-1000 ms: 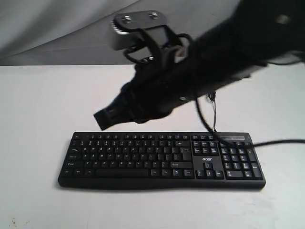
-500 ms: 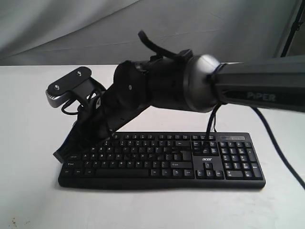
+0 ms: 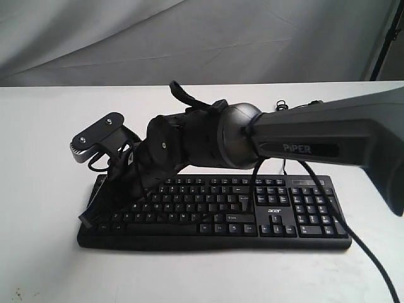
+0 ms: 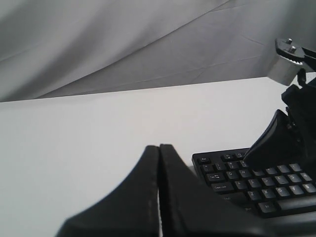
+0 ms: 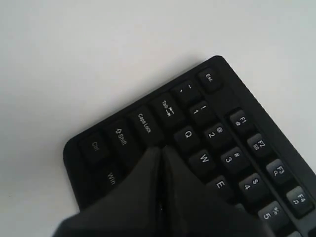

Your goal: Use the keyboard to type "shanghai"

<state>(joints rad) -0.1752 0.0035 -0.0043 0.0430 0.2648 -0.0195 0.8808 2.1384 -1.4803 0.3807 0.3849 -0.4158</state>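
Observation:
The black keyboard (image 3: 278,212) lies across the white table (image 3: 44,126), its numeric pad and "acer" logo toward the right. My right arm reaches across it to its left end. There my right gripper (image 3: 86,218) is shut, with its tip just above the keys. In the right wrist view the right gripper (image 5: 162,149) points at the row beside Caps Lock (image 5: 143,123), just under Q (image 5: 187,134), and hides the key beneath it. My left gripper (image 4: 159,147) is shut and empty, off the keyboard's (image 4: 232,183) left end, over bare table. The right gripper's fingers (image 4: 269,143) show there too.
The right arm's thick black body (image 3: 208,136) and its wrist camera (image 3: 98,136) hang over the keyboard's left half. A black cable (image 3: 356,247) droops from the arm past the numeric pad. A grey cloth backdrop (image 3: 189,38) stands behind the table.
The right arm has swung down and to the left, from high above the keyboard's middle to its left end. Its shut tip now hovers just above the keys. The keyboard has not moved.

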